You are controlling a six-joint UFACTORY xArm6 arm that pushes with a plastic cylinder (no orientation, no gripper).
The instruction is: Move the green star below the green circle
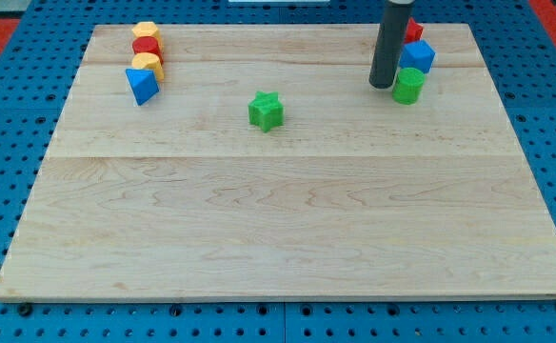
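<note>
The green star (267, 110) lies on the wooden board (287, 219), left of centre in its upper part. The green circle (408, 86) sits at the view's upper right. My tip (382, 86) rests on the board just left of the green circle, close beside it, and well to the right of the green star. The rod rises out of the view's top.
A blue block (417, 56) and a partly hidden red block (412, 30) sit above the green circle. At the upper left a yellow block (145, 31), a red block (147, 48), a second yellow block (148, 65) and a blue block (142, 86) form a column.
</note>
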